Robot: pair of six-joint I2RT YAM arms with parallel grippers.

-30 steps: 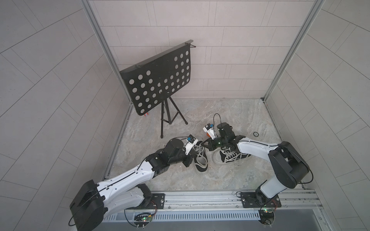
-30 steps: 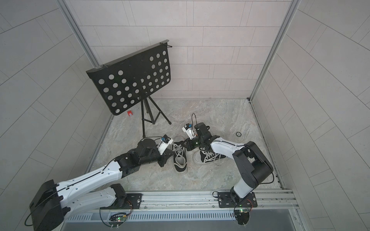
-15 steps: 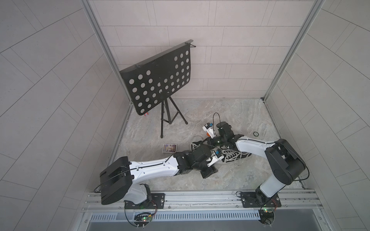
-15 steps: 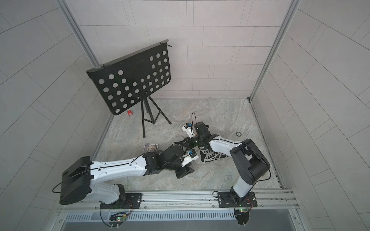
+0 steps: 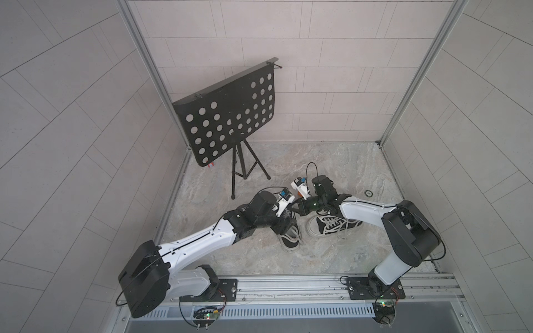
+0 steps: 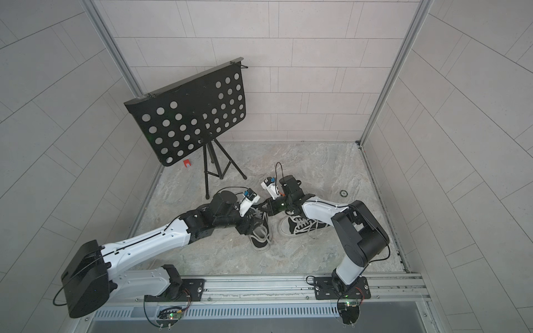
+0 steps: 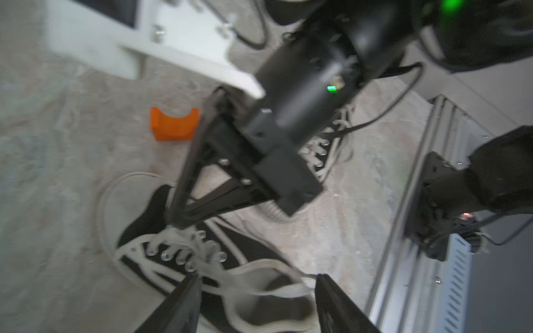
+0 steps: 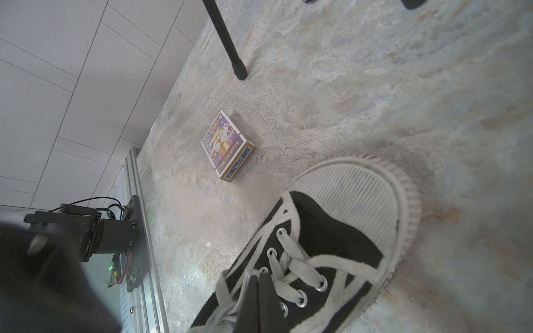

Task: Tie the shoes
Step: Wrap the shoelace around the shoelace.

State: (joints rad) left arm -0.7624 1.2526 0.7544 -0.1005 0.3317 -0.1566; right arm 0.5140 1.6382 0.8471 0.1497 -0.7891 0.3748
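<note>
Two black shoes with off-white soles lie on the stone floor in both top views, one in the middle (image 5: 290,240) (image 6: 261,243), one to its right (image 5: 331,226) (image 6: 301,226). My left gripper (image 7: 256,285) is open above the middle shoe (image 7: 150,213), with loose lace loops (image 7: 253,271) lying between its fingers (image 7: 184,305). My right gripper (image 8: 259,276) is shut, its tips pinching a lace at the eyelets of that shoe (image 8: 331,227). Both grippers meet over this shoe in a top view, left (image 5: 284,227), right (image 5: 293,206).
A black perforated music stand (image 5: 227,121) on a tripod stands at the back left, one foot (image 8: 240,72) near the shoes. A card box (image 8: 227,145), an orange block (image 7: 174,124), a small red piece (image 6: 187,164) and a ring (image 5: 368,192) lie on the floor. A metal rail (image 5: 288,285) borders the front.
My left gripper has gone from shut to open. Its arm reached far to the right over the shoe, then drew back. The right gripper has stayed put, shut.
</note>
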